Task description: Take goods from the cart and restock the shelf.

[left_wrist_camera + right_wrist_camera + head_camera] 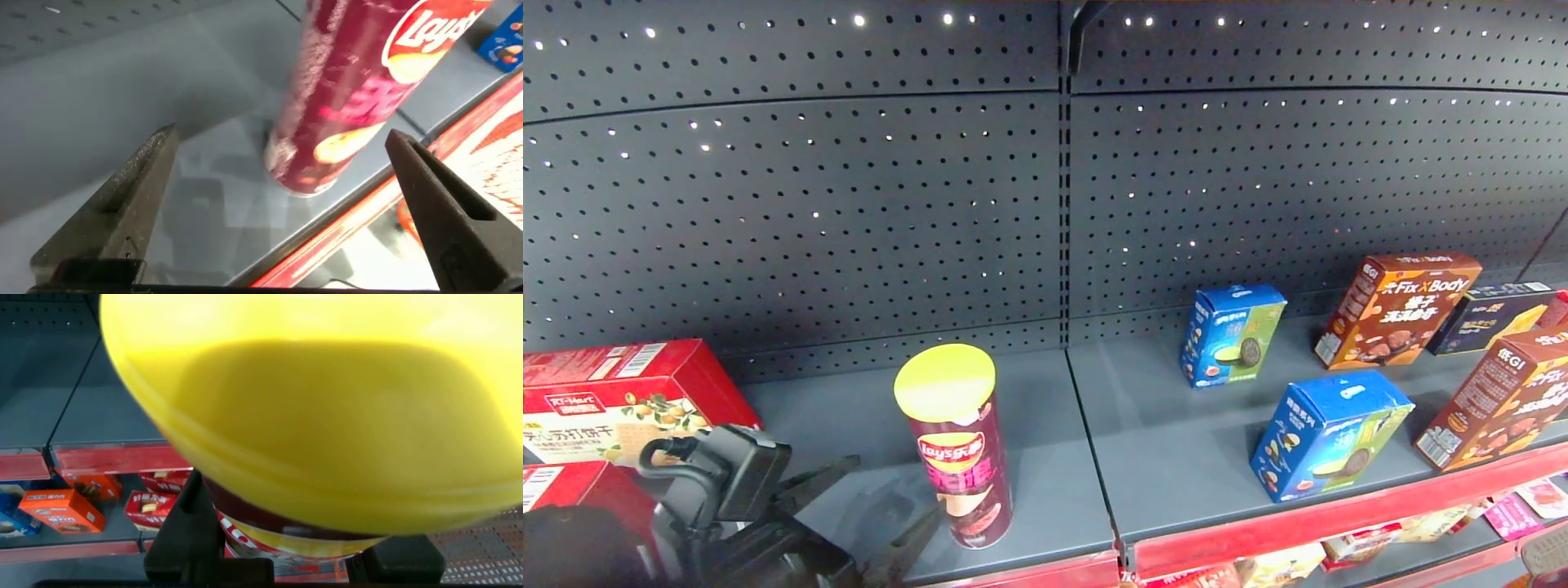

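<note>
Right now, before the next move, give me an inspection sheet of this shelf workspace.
Surface: grey metal shelf with red front edge.
Job's things: maroon chip can with yellow lid, upright near the front edge; second yellow-lidded can.
Clutter: red boxes at left; blue-green boxes and brown-orange boxes at right.
Grippers: left gripper open beside the upright can; right gripper shut on the second yellow-lidded can.
Cables: black cable loop on the left wrist.
Surroundings: dark perforated back panel.
</note>
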